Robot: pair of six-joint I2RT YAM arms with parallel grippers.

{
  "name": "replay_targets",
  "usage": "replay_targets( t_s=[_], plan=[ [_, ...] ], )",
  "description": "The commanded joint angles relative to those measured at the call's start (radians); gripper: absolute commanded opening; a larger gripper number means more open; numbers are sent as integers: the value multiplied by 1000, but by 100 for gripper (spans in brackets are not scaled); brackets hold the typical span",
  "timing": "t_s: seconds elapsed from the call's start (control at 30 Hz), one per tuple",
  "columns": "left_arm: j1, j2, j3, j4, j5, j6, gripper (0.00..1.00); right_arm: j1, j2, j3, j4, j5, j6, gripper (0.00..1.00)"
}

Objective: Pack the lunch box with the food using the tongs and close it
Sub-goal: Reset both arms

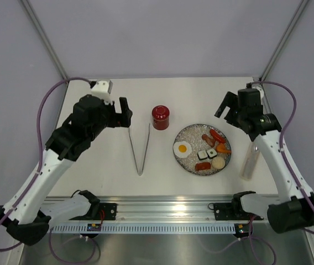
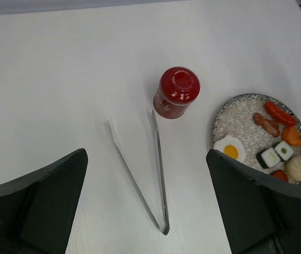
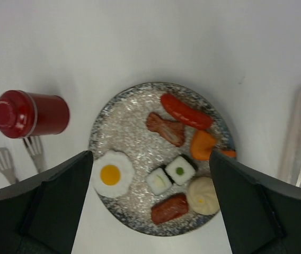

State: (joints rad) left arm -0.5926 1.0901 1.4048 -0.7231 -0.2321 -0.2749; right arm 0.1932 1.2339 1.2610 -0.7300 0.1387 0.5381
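Lying on the desk [image 1: 101, 160], one tongs [image 1: 140, 168], long axis near-to-far, joined tip nearest the bases, left of one lidded lunch box [image 1: 160, 116]. On one plate [image 1: 193, 135]: egg [image 1: 182, 148], two sushi [image 1: 208, 153], three sausages [image 1: 218, 136], carrot [image 1: 222, 148], bun [image 1: 218, 163]. Both jaws gape, empty.

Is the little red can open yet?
No, the round red lid sits on the lunch box, which stands by the tongs.
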Motion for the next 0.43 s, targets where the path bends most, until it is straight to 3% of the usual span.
replay_targets(
  t_s=[0.0,0.17,0.4],
  plan=[
    [-3,-88,-251,65,-98,-53,99,-1,-157,-84,-134,216,-110,99],
    [-1,-327,-476,54,-102,-167,99,0,-378,-166,-200,265,-49,99],
    [-1,-421,-457,-24,-110,-213,99,-1,-468,-201,-269,288,17,100]
  ],
)
